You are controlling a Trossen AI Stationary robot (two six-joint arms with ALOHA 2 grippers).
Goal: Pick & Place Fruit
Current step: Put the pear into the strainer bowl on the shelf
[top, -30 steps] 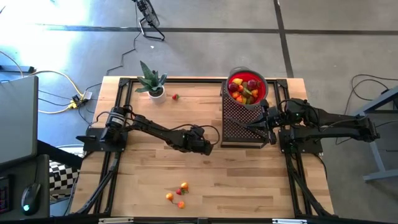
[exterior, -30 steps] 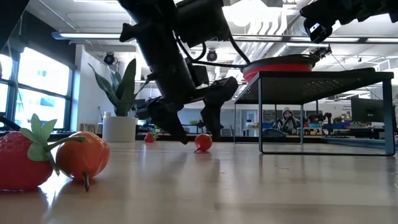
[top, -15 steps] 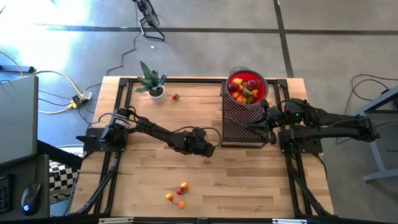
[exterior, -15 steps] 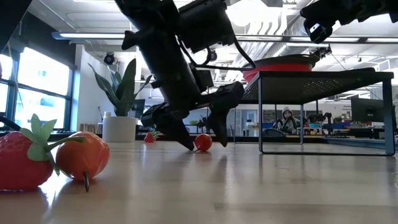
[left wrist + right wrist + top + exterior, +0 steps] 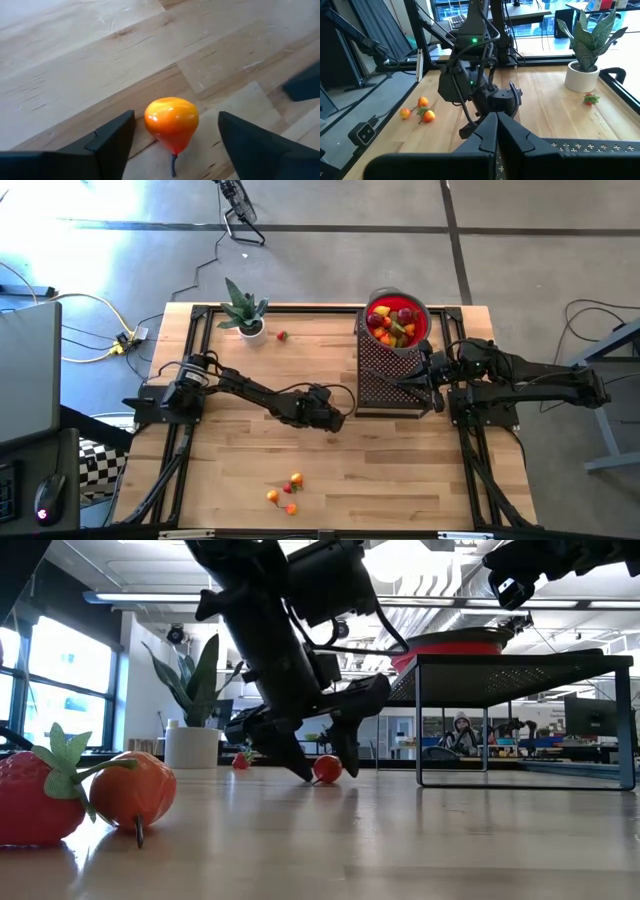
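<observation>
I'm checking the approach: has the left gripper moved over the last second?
Yes. In the low view the left gripper has dropped toward the table around the orange-red fruit.
</observation>
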